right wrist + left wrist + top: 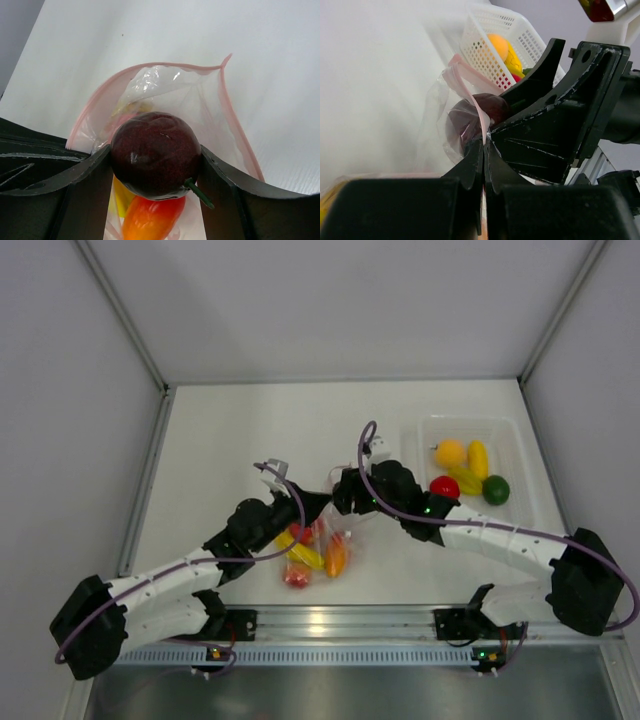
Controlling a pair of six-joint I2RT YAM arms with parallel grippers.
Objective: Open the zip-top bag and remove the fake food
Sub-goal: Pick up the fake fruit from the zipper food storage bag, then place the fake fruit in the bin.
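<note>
The zip-top bag (318, 545) lies between the two arms, its pink zip strip (165, 65) gaping open. My left gripper (484, 142) is shut on the bag's rim, with the thin plastic pinched between its fingertips. At the bag's mouth my right gripper (155, 160) is shut on a dark purple fake fruit (154, 152) with a green stem. Inside the bag, under that fruit, lie an orange-red piece (150, 220) and a yellow piece (117, 200). From above, the two grippers meet at the bag's far end, left gripper (318, 502) beside right gripper (345, 495).
A tray (430, 430) at the back right holds an orange fruit (449, 452), a yellow piece (478, 458), a red one (445, 486) and a green lime (496, 489). Walls close the table on three sides. A metal rail runs along the near edge.
</note>
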